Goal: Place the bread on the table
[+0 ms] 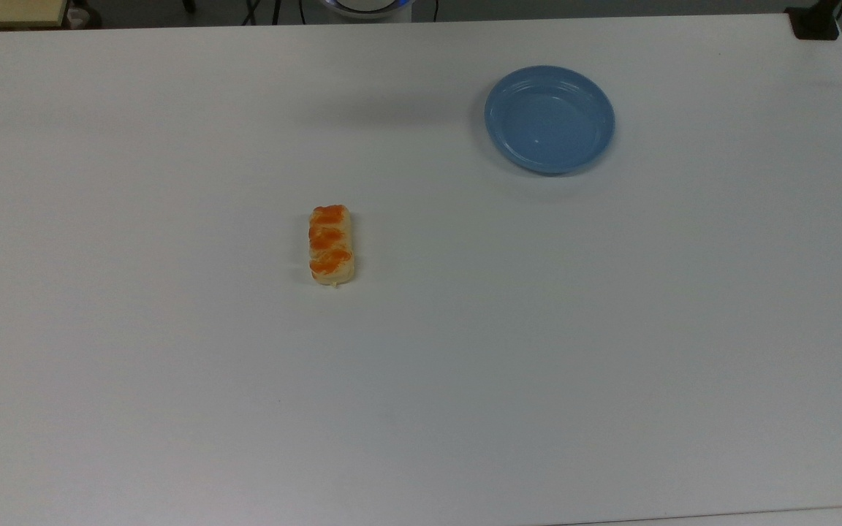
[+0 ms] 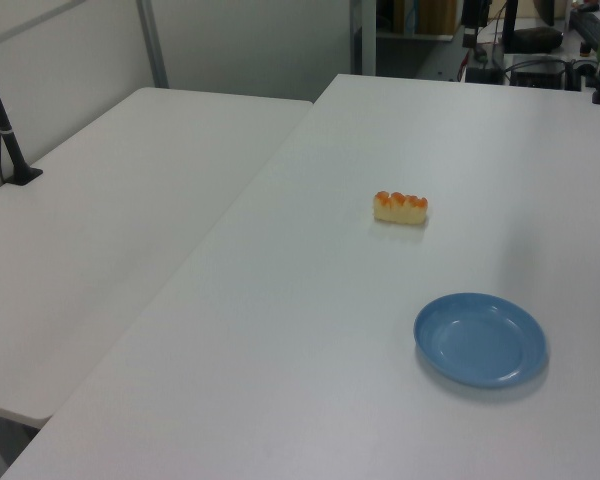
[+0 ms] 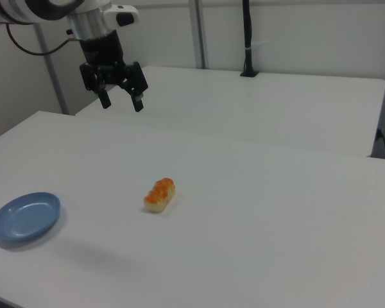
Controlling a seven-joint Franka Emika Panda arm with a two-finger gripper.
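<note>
- The gripper (image 3: 121, 98) hangs high above the table (image 3: 276, 212), its two fingers spread apart with nothing between them.
- The bread (image 3: 160, 194) lies flat on the table, well below the gripper and toward the right view's lower right of it; the two are well apart.
- In the top view the bread (image 1: 331, 244) lies with its long axis up and down the frame, orange patches uppermost.
- The blue plate (image 1: 549, 119) sits bare on the table (image 1: 611, 329), well apart from the bread; in the right view the plate (image 3: 24, 218) lies below the gripper and to the right view's left of it.
- Judged from how things lie, the bread rests on the tabletop and off the plate, so the task does not look done; a grasp still seems called for.
</note>
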